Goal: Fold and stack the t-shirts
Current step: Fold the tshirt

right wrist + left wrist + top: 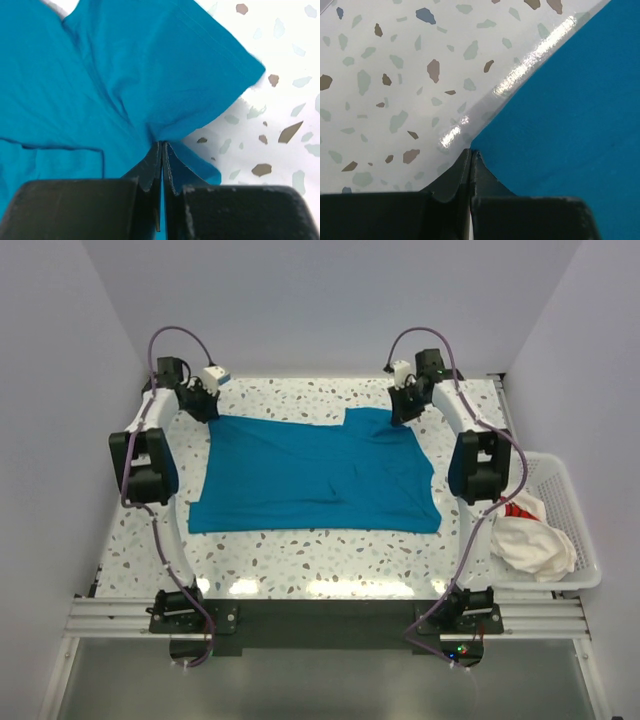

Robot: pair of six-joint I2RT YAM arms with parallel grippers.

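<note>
Teal shirt (315, 475) lies spread almost flat across the middle of the speckled table (320, 550), with a few soft creases running over it. Its far edge steps further back on the right half. Both far corners sit under the grippers.

Basket (588, 558), white mesh, hangs off the table's right edge, just beside the right arm (478, 465). White shirt (535, 540) with red marks is bunched in a heap inside it, well apart from the teal shirt.

Left arm (145, 465) reaches along the table's left side to the cloth's far left corner. Left gripper (203, 405) is at that corner. Its fingers (450, 185) are pressed together on the very edge, and the wrist view shows the shirt's border running straight into the tips.

Right gripper (407, 405) is at the far right corner. Its fingers (177, 172) pinch a fold of teal cloth, which puckers and fans out from the tips, with a sliver of teal showing between them
</note>
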